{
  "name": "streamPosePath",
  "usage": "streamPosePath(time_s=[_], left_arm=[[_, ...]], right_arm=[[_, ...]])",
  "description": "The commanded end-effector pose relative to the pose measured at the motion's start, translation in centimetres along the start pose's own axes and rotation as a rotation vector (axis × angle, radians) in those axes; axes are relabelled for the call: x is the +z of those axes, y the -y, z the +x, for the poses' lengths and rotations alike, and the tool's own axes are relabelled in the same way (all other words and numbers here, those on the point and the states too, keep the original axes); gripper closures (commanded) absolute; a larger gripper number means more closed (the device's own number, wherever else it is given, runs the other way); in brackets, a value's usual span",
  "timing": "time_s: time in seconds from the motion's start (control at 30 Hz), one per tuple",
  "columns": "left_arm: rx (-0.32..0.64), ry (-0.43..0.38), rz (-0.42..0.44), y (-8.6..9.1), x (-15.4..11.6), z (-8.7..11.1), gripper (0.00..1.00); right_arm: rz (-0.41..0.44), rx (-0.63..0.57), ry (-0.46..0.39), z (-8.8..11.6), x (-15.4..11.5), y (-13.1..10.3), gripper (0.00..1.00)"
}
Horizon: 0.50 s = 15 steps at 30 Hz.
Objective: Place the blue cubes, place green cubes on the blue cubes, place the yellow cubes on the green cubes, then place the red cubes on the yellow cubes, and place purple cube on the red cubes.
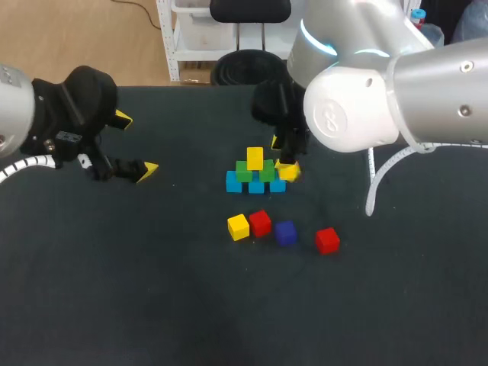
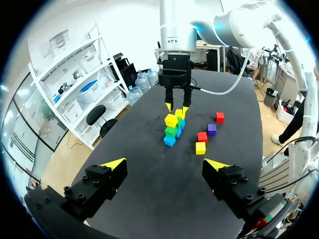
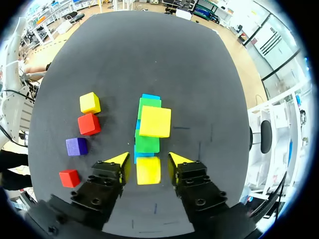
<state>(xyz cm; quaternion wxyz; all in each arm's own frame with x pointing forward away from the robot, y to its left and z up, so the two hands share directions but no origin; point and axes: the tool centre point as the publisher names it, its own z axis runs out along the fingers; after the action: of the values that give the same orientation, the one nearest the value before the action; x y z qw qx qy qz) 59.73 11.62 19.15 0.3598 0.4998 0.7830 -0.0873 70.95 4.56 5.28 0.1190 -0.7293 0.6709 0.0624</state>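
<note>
Fingers [image 3: 123, 160] of the right gripper [image 3: 148, 162] open around a yellow cube [image 3: 148, 170] just beside the stack's [image 1: 255, 183] end; the stack's row runs left to right. The left gripper [image 1: 136, 145] hangs released, well apart from the stack.

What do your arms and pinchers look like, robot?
My left arm and right arm are chunky silver tubes with round joints. The right arm wears a glowing blue ring. White ribbed cables hang off both. My left gripper and right gripper are black, each with two pointed yellow tips.
</note>
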Motion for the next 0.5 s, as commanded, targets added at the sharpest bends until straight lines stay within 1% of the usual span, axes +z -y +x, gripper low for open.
streamPosePath(time_s=[0.03, 0.1, 0.23, 0.3, 0.37, 0.5], left_arm=[[0.002, 0.004, 0.002, -0.1, 0.0, 0.1, 0.0], [0.002, 0.004, 0.002, -0.1, 0.0, 0.1, 0.0], [0.002, 0.004, 0.002, -0.1, 0.0, 0.1, 0.0], [0.002, 0.004, 0.002, -0.1, 0.0, 0.1, 0.0], [0.002, 0.004, 0.002, -0.1, 0.0, 0.1, 0.0], [0.002, 0.004, 0.002, -0.1, 0.0, 0.1, 0.0]], right_arm=[[0.009, 0.0, 0.004, 0.1, -0.2, -0.3, 0.38], [0.011, 0.001, 0.005, 0.2, -0.3, -0.3, 0.33], [0.017, 0.005, 0.007, 0.5, -0.7, -0.4, 0.21], [0.019, 0.009, 0.013, 0.9, -1.1, -0.4, 0.17], [0.022, 0.014, 0.014, 1.4, -1.2, -0.4, 0.09], [0.031, 0.033, 0.0, 2.5, -1.2, -0.2, 0.04]])
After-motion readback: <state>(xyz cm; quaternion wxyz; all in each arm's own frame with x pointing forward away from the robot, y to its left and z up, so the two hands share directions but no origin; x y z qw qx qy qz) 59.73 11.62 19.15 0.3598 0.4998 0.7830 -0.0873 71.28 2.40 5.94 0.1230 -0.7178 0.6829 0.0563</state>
